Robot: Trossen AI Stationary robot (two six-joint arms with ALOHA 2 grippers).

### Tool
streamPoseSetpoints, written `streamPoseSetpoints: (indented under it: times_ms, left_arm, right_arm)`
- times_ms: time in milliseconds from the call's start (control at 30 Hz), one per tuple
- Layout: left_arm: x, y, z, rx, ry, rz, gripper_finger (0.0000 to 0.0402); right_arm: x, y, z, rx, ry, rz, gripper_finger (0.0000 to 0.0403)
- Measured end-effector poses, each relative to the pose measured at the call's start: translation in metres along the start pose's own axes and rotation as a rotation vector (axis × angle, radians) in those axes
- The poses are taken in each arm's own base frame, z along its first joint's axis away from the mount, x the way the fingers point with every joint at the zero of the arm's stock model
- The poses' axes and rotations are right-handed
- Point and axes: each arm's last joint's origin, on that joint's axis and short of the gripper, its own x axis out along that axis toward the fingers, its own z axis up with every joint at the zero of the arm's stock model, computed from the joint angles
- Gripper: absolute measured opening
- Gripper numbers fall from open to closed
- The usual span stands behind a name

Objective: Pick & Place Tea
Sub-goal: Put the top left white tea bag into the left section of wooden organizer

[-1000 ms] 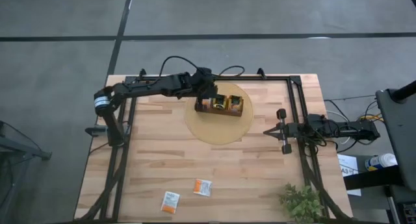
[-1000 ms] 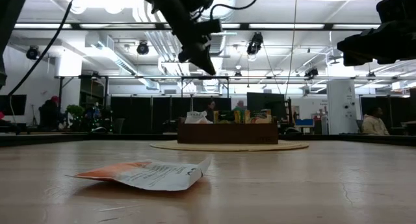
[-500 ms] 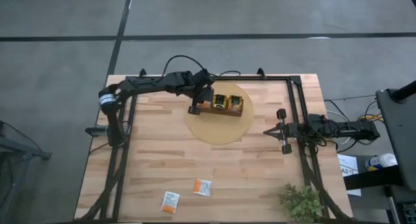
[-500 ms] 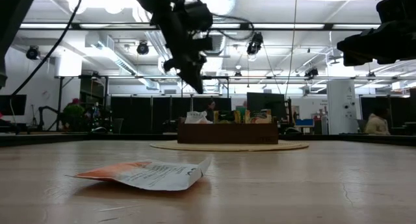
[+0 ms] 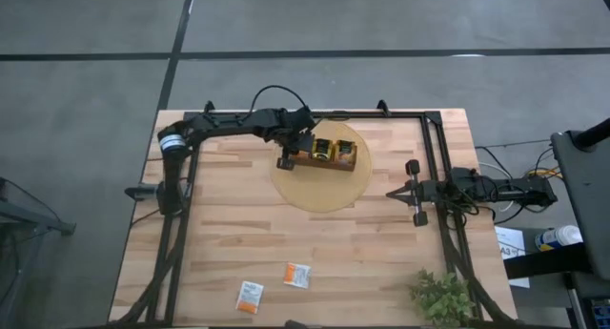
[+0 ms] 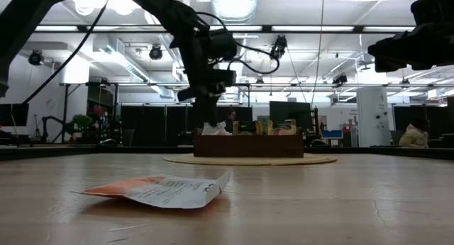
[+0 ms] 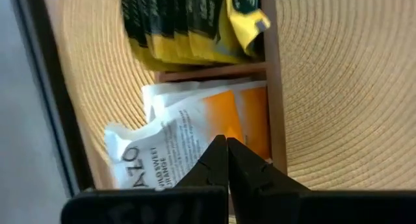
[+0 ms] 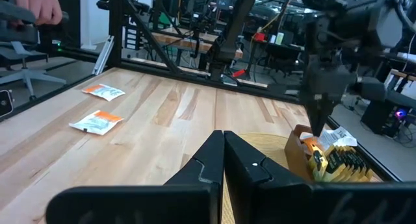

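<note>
Grey floor [image 5: 86, 81] crossed by dark seam lines [image 5: 305, 53]. Beyond the table: open hall, white ceiling ducts [image 6: 234, 3], fluorescent light strips [image 6: 106, 28], dark partition panels [image 6: 152, 124], a white cabinet [image 6: 370, 116], possibly seated people [image 6: 410, 135] far back.

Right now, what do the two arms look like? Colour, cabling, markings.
Both arms are dark, slim and jointed. The left arm has a pale band near its base and a black cable looping over its wrist. The right arm trails cables toward the table edge. Each end effector has two dark tapered fingers.

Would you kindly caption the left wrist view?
Shut left gripper over white-and-orange tea packets in the wooden tray.
</note>
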Motion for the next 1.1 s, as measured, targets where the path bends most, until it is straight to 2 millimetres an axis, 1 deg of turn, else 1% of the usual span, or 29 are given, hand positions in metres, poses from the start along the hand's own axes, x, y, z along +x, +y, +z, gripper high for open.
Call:
streamPoseSetpoints:
  times_ms: [67, 300, 533, 967, 1100]
  left_arm:
    - [0.006, -0.001, -0.001, 0.0, 0.004, -0.003, 0.0]
    - [0.019, -0.005, -0.005, 0.0, 0.0, 0.001, 0.0]
    - [0.026, -0.009, -0.009, 0.0, -0.003, 0.005, 0.0]
    - [0.032, -0.011, -0.008, -0.026, -0.04, 0.033, 0.0]
    - [0.031, -0.007, -0.004, -0.033, -0.022, 0.138, 0.0]
  right_arm:
    - [0.0, 0.0, 0.0, 0.0, 0.0, 0.0, 0.0009]
    - [0.0, 0.0, 0.0, 0.0, 0.0, 0.0, 0.0009]
    - [0.0, 0.0, 0.0, 0.0, 0.0, 0.0, 0.0009]
    - [0.0, 0.0, 0.0, 0.0, 0.0, 0.0, 0.0009]
    - [0.0, 0.0, 0.0, 0.0, 0.0, 0.0, 0.0009]
